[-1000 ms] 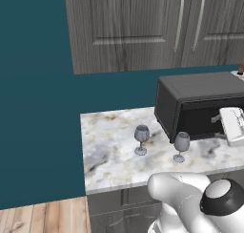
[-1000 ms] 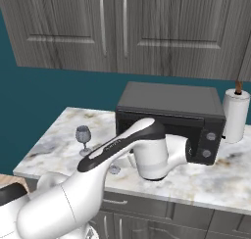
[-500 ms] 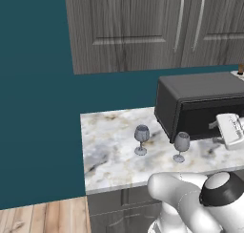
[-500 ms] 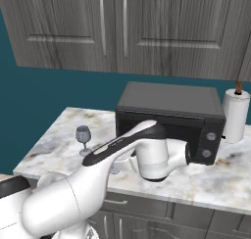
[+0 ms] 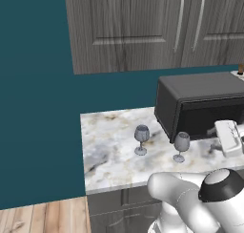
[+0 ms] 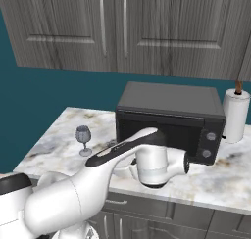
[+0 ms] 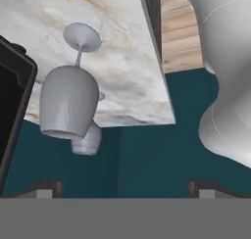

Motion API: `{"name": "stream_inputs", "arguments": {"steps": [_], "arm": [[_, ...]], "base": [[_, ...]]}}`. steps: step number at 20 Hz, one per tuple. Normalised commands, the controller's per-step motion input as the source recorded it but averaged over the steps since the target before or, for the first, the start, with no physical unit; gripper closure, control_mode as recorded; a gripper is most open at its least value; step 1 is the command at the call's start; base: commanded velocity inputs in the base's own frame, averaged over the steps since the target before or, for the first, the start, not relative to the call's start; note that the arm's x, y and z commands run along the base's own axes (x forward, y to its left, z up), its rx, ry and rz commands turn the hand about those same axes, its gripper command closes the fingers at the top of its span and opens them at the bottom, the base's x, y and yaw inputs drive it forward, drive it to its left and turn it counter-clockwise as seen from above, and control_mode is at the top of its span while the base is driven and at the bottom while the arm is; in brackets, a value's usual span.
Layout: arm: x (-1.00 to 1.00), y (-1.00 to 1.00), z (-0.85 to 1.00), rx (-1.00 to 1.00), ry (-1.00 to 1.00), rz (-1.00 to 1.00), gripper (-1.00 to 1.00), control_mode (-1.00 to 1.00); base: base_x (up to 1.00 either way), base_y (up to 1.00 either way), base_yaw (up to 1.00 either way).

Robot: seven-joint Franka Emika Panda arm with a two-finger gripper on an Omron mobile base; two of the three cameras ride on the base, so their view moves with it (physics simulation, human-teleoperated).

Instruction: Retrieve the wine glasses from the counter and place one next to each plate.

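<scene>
Standing light, fragile and tippy on the counter (image 5: pixel 114 146), the near glass (image 7: pixel 67 106) wants spread jaws around its bowl.

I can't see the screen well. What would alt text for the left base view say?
Two small translucent grey-blue stemmed wine glasses, one left of the other, stand upright and apart on a white-grey marbled counter, the right one just in front of a dark microwave. Grey wood cabinets hang above on a teal wall; the robot's white arm fills the lower right.
</scene>
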Motion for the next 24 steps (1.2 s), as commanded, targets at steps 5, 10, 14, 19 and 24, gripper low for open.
{"name": "stream_inputs", "arguments": {"steps": [5, 10, 14, 19, 24], "arm": [[0.0, 0.0, -0.22, 0.0, 0.01, -0.01, -1.0, -1.0], [0.0, 0.0, -0.27, 0.05, 0.06, -0.02, -1.0, -1.0], [0.05, 0.0, -0.28, 0.02, 0.02, -0.03, -1.0, -1.0], [0.2, 0.0, -0.16, 0.0, 0.05, -0.03, -1.0, -1.0], [0.23, 0.06, -0.06, 0.0, 0.08, -0.01, -1.0, -1.0]], "base": [[0.0, 0.0, 0.0], [0.0, 0.0, 0.0], [0.0, 0.0, 0.0], [0.0, 0.0, 0.0], [0.0, 0.0, 0.0]]}}
